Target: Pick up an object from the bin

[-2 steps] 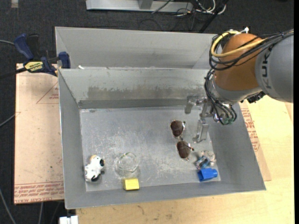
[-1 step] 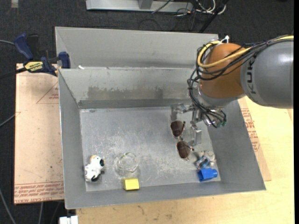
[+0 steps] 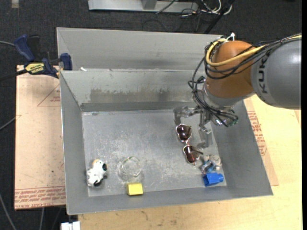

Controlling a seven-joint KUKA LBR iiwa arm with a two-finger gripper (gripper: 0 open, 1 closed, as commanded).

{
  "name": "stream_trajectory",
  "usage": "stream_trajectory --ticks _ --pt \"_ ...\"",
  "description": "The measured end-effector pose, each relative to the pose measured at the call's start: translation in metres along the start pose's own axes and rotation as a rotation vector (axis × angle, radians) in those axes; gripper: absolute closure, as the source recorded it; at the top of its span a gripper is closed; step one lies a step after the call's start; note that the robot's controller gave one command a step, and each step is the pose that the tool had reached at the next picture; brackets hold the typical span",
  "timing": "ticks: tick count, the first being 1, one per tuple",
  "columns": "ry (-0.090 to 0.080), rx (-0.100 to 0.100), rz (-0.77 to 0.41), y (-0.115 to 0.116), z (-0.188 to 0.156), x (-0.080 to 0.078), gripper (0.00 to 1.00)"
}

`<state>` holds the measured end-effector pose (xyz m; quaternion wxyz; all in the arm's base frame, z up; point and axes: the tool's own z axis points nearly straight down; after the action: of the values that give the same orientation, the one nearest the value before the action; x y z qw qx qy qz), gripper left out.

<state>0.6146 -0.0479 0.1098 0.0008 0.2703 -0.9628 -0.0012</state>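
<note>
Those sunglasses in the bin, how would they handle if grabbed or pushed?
The sunglasses look thin-framed, so probably light. Their glossy rounded lenses might slip from a pinch. Lying flat on the bin floor, they should slide, not roll, when pushed.

Bin contents, placed from the sunglasses.
Block just front-right of them; cup, toy animal and small cube well to their left by the front wall, toy animal leftmost.

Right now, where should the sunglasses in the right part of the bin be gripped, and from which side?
The sunglasses lie flat on the bin floor, so come straight down from above. Grip probably the thin bridge between the two dark lenses: it is the narrowest part, while the lenses are wide.
</note>
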Motion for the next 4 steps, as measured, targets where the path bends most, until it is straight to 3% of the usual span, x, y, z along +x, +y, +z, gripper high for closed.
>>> stream_trajectory --ticks 1,2,3,4 --pt "-0.006 0.006 -0.271 0.012 -0.009 -0.012 0.00" --pt "-0.003 0.004 -0.497 0.009 0.034 -0.013 0.00" --pt "-0.003 0.007 -0.567 0.007 0.051 -0.016 1.00" --pt "-0.003 0.007 -0.577 0.007 0.051 -0.016 1.00"
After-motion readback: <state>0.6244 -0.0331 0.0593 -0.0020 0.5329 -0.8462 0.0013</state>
